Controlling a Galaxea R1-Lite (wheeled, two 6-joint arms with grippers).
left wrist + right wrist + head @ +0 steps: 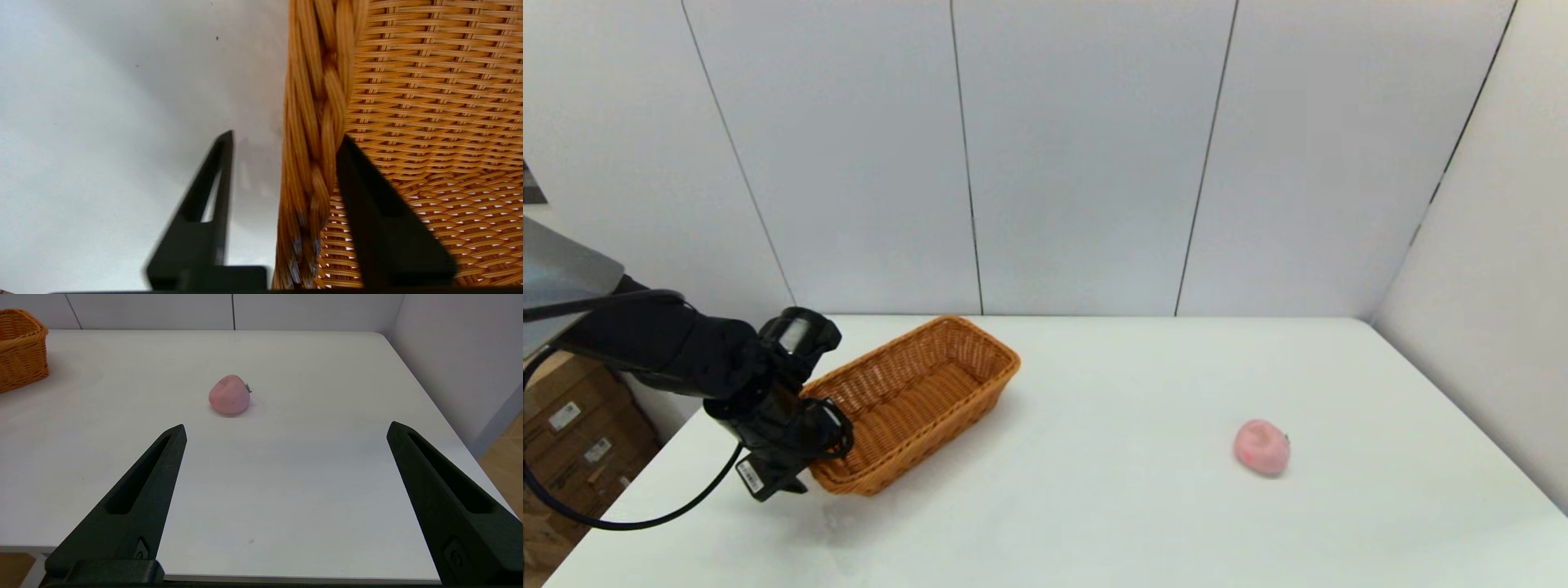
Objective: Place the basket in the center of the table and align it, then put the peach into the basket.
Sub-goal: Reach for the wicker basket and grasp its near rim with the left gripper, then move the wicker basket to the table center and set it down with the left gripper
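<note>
You are looking at a robot test lab: a bare white table point(1094, 490) boxed in by plain grey panel walls point(1078, 155), cardboard boxes point(572, 433) stacked beside it.

Bright, even light. The woven orange-brown wicker basket point(915, 400) casts a soft shadow on the plain white surface point(1094, 506). Left wrist view: braided rim point(314, 143) and the left tool's finger point(204, 220) slightly blurred.
</note>
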